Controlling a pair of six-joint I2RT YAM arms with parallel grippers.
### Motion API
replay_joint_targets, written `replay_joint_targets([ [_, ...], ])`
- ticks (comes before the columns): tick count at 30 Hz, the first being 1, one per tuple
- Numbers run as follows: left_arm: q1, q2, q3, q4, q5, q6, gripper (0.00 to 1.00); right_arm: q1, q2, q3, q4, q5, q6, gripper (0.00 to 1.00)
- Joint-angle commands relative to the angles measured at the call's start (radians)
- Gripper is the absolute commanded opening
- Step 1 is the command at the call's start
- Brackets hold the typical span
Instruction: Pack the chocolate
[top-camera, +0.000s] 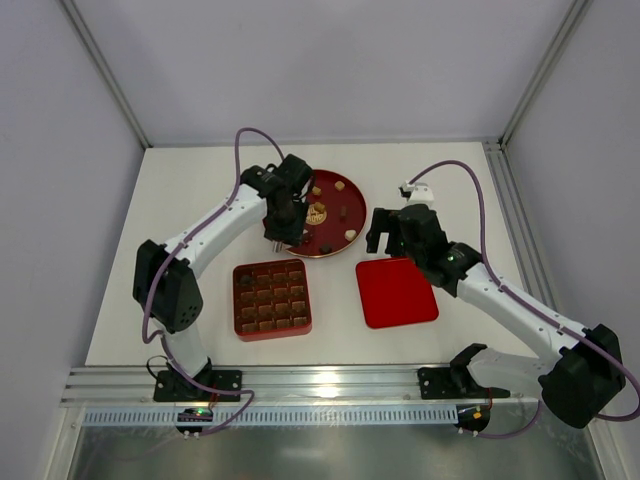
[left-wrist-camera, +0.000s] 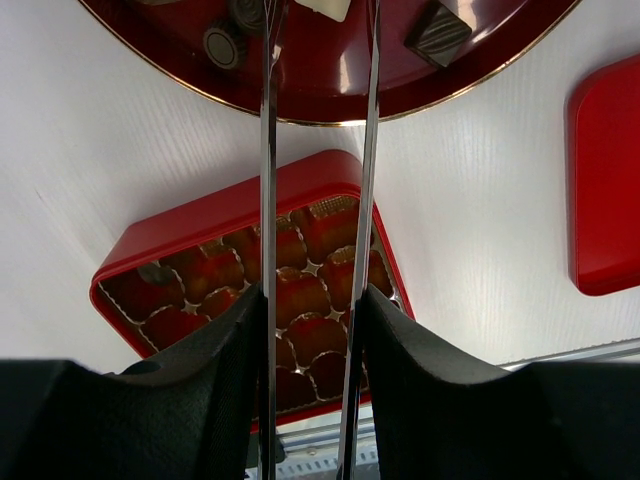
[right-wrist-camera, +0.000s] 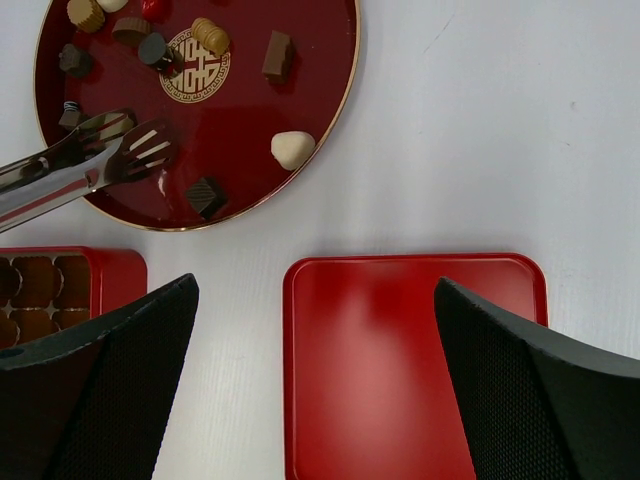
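Your left gripper (left-wrist-camera: 315, 330) is clamped on the handles of a pair of metal tongs (right-wrist-camera: 85, 175). Their 2 slotted tips hang slightly apart over the left part of the round red plate (right-wrist-camera: 240, 130), and I see nothing between them. Your right gripper (right-wrist-camera: 315, 290) is spread wide and empty above the flat red lid (right-wrist-camera: 400, 360).

The chocolate (right-wrist-camera: 293, 148) is almost all on the plate, scattered loosely, with more pieces on the tongs' side. The red tray (left-wrist-camera: 220, 210) lies just beside the plate's near rim. I make out only 1 dark piece (top-camera: 243, 283) in it, in a corner cell, so you are early in the job.

For this pick, take the small striped piece (right-wrist-camera: 70, 115) just beside the upper tip; it looks like the shortest reach.
- Lower the tongs until the 2 tips straddle it, then close gently. These pieces look smooth, and a hard squeeze could pop one sideways or mark it.
- Lift straight up until you clear the plate's raised rim before you swing toward the tray.
- Fill the cell next to the occupied corner, so the packed pieces sit side by side.
- Release low, with the piece already inside the cell walls.

Hold your right arm over the lid, out of the left arm's path.
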Motion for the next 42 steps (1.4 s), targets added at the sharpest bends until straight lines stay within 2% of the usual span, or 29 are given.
replay_joint_targets([
  [1,-0.004,-0.013,-0.003,0.009,-0.006,0.015,0.42,0.001,-0.027,0.007,0.018,0.017,0.001,1.00],
  [13,-0.009,-0.002,-0.003,0.014,0.002,0.015,0.39,0.001,-0.035,0.004,0.017,0.024,0.003,1.00],
  [22,-0.012,0.005,0.008,0.017,0.000,0.013,0.29,0.001,-0.033,0.007,0.017,0.027,0.003,1.00],
  [42,-0.012,-0.030,0.117,-0.032,-0.030,0.012,0.27,-0.001,-0.026,0.010,0.020,0.030,-0.008,1.00],
])
